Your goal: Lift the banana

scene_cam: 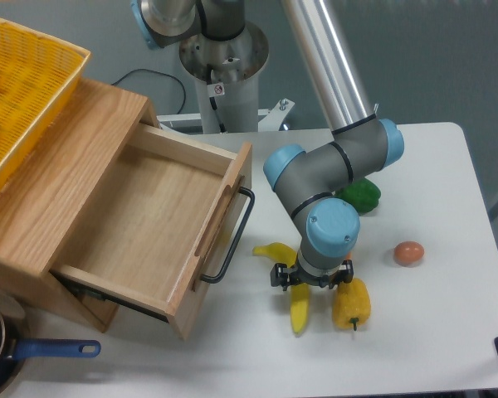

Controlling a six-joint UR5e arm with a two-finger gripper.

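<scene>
One tool (312, 280) low over banana (298, 308), yellow pepper (351, 303) just beside

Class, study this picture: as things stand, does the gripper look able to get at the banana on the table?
Probably yes. The gripper hangs right over the middle of the banana, with nothing between them. The yellow pepper lies close on one side and might crowd a finger. Whether the jaws already touch the banana cannot be told.

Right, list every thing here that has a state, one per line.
drawer: pulled open, nothing in it.
banana: lying on the table, under the tool.
tool: down over the banana; open, holding nothing.
yellow pepper: lying beside the banana.
egg: on the table, untouched.
</scene>
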